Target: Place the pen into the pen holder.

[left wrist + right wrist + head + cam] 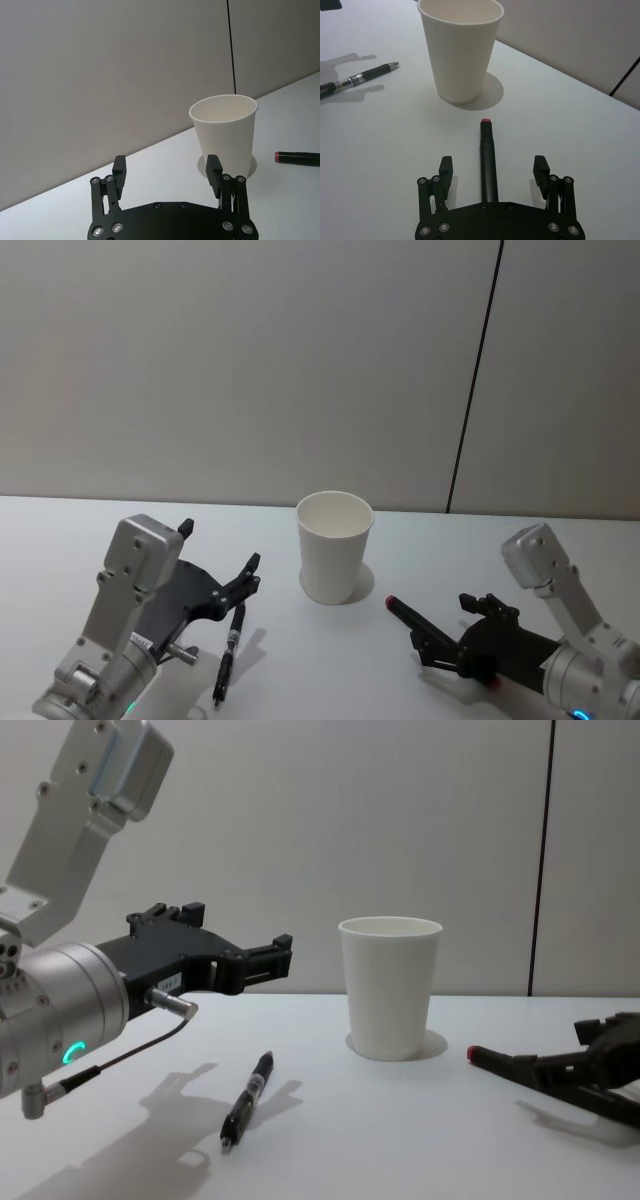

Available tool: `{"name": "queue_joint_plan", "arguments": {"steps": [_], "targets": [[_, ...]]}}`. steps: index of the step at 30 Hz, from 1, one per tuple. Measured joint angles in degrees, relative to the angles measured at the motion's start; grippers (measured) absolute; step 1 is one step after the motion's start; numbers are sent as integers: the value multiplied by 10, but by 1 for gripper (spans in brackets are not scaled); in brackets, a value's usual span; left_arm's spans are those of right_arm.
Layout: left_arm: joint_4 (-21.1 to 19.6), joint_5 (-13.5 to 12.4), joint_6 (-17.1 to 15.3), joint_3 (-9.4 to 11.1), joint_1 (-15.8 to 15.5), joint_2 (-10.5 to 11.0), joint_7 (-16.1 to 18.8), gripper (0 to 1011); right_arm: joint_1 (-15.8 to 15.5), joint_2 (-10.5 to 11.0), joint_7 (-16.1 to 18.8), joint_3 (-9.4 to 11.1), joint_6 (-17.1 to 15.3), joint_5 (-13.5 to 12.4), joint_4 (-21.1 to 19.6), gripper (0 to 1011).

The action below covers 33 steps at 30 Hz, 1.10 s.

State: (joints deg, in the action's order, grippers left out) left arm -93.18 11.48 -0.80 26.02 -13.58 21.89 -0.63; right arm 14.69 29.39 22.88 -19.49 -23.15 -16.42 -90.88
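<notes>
The pen (229,652) lies near-to-far left of the cup (335,555), just below the left gripper (220,544), which is spread wide and empty. The right gripper (492,161), open too, straddles a red-tipped marker (487,145).

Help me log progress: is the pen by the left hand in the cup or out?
Out. The pen lies flat on the table, apart from the upright cup.

Silver-grey arms (125,570), black screw-studded jaws, teal wrist lights (70,1053)

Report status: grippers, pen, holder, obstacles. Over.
Left gripper open, raised; black pen flat on table. Right gripper open, low, straddling red-tipped pen. Pen holder upright between them, unobstructed.
</notes>
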Motion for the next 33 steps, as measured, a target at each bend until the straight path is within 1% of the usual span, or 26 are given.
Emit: {"name": "queue_joint_plan", "arguments": {"steps": [6,11,20,33], "targets": [[0,0,0,0,0,0,0,1002,1,-7,-7,-1,-17,0,5,1001],[0,0,0,0,0,0,0,1002,0,-15,-15,2,-33,-2,8,1001],[0,0,0,0,0,0,0,1002,-3,-29,-24,12,-57,-19,14,1001],[0,0,0,0,0,0,0,1002,-5,-39,-31,19,-73,-34,19,1001]]}}
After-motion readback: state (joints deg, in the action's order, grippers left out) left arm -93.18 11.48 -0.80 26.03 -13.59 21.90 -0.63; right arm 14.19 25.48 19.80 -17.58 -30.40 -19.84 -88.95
